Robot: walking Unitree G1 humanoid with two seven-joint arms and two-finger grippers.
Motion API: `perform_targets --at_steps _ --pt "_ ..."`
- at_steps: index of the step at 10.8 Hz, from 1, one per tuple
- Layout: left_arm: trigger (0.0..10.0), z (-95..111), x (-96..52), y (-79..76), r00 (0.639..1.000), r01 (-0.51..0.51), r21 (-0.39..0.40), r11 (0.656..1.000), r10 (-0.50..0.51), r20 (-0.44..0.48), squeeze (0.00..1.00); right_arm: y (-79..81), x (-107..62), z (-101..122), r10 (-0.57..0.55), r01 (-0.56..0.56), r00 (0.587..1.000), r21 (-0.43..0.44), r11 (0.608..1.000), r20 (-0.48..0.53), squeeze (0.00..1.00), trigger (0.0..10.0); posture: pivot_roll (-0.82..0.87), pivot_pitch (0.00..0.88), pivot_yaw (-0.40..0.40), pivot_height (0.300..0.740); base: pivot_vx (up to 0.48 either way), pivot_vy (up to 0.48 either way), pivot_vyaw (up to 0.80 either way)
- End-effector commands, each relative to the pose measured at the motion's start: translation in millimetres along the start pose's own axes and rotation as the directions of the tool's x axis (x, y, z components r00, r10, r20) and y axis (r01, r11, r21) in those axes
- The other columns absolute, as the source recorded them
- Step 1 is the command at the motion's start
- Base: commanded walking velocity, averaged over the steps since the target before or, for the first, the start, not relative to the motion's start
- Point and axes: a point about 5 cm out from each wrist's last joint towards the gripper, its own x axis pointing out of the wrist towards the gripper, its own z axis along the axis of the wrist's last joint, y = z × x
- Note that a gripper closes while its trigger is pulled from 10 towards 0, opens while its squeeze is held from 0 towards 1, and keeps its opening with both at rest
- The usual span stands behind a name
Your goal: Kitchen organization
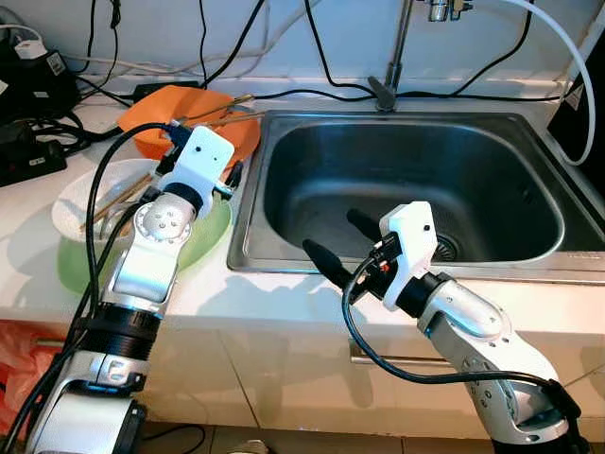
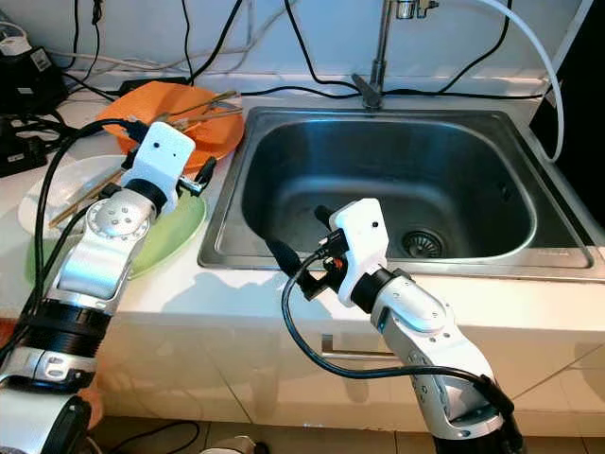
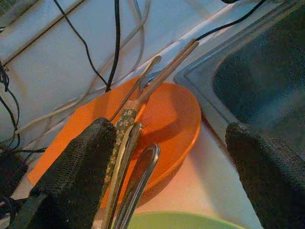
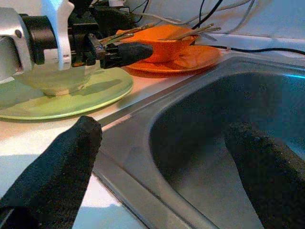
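Orange bowl (image 3: 162,124) on orange plate (image 4: 200,56), pale green plate (image 4: 71,98) under whitish bowl (image 1: 80,203), grey steel sink (image 1: 406,180), floral-patterned green chopstick handle (image 3: 125,119), black cables (image 1: 217,57) against white wall, white countertop (image 1: 28,284), black-fingered grippers on silver arms.

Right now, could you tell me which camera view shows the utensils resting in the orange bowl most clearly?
The left wrist view: the chopsticks and metal utensils lie across the orange bowl, between the open left gripper fingers. The eye views show them small behind the left wrist. The right wrist view shows only their tips over the rim.
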Motion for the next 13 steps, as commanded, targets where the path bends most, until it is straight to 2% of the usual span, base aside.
perform_targets --at_steps 1,2,3,4,5,6,7,8,9,10,11,13 --pt "2.2 -0.6 -2.2 1.8 1.0 -0.003 0.016 1.0 0.003 -0.013 0.0 1.8 1.2 6.3 0.005 -0.004 1.0 -0.021 1.0 0.028 0.0 10.0 0.11 0.036 0.041 0.74 0.0 0.0 0.0" --pt "1.1 -1.0 -1.8 4.5 1.0 -0.007 0.025 1.0 0.007 -0.022 0.0 1.6 1.9 6.3 0.002 -0.001 1.0 -0.021 1.0 0.03 0.0 10.0 0.11 0.034 0.041 0.74 0.0 0.0 0.0" --pt "4.1 -1.0 -1.5 5.2 1.0 -0.006 0.029 1.0 0.007 -0.024 0.0 1.5 2.1 6.3 0.001 0.0 1.0 -0.021 1.0 0.031 0.0 10.0 0.11 0.033 0.042 0.74 0.0 0.0 0.0" --pt "8.0 -0.6 -1.2 6.3 1.0 -0.001 0.045 0.999 0.002 -0.029 0.0 1.1 2.5 6.6 -0.003 0.004 0.999 -0.021 1.0 0.033 0.0 10.0 0.11 0.032 0.041 0.74 0.0 0.0 0.0" --pt "4.7 -1.6 -1.3 7.2 0.999 0.003 0.051 0.999 -0.001 -0.04 0.0 0.6 2.9 6.6 -0.008 0.009 0.999 -0.021 1.0 0.035 0.0 10.0 0.11 0.031 0.041 0.74 0.0 0.0 0.0" --pt "0.9 -3.2 -1.3 7.6 0.999 0.006 0.051 0.999 -0.004 -0.049 0.0 0.7 3.2 6.6 -0.01 0.01 0.999 -0.021 1.0 0.036 0.0 10.0 0.11 0.03 0.04 0.74 0.0 0.0 0.0" --pt "0.0 -4.2 -1.3 7.9 0.998 0.009 0.052 0.999 -0.006 -0.055 0.0 1.8 3.1 5.9 -0.003 0.003 0.999 -0.015 1.0 0.032 0.0 10.0 0.11 0.029 0.04 0.74 0.0 0.0 0.0" --pt "1.4 -4.0 -1.1 7.9 0.998 0.01 0.053 0.999 -0.007 -0.055 0.0 2.4 2.4 5.0 0.01 -0.01 1.0 -0.015 1.0 0.026 0.0 10.0 0.11 0.028 0.04 0.74 0.0 0.0 0.0" --pt "10.0 -3.8 -0.9 5.8 0.998 0.022 0.057 0.998 -0.018 -0.057 0.0 -3.4 -0.1 4.3 0.014 -0.014 1.0 -0.021 1.0 0.014 0.0 10.0 0.11 0.027 0.041 0.74 0.0 0.0 0.0" --pt "10.0 -3.8 -1.0 3.9 0.998 0.033 0.049 0.998 -0.03 -0.056 0.0 -6.2 -1.7 4.5 0.018 -0.018 1.0 -0.018 1.0 0.009 0.0 10.0 0.11 0.026 0.041 0.74 0.0 0.0 0.0" --pt "0.0 -2.8 -1.8 2.3 0.998 0.041 0.042 0.998 -0.039 -0.052 0.0 -6.1 -4.6 2.7 0.039 -0.039 0.999 -0.021 0.999 -0.006 0.0 10.0 0.11 0.028 0.041 0.74 0.0 0.0 0.0" --pt "0.0 -3.3 -2.9 1.2 0.998 0.049 0.035 0.998 -0.048 -0.051 0.0 -5.4 -7.6 0.7 0.062 -0.062 0.998 -0.023 0.998 -0.021 0.0 10.0 0.11 0.031 0.042 0.74 0.0 0.0 0.0"
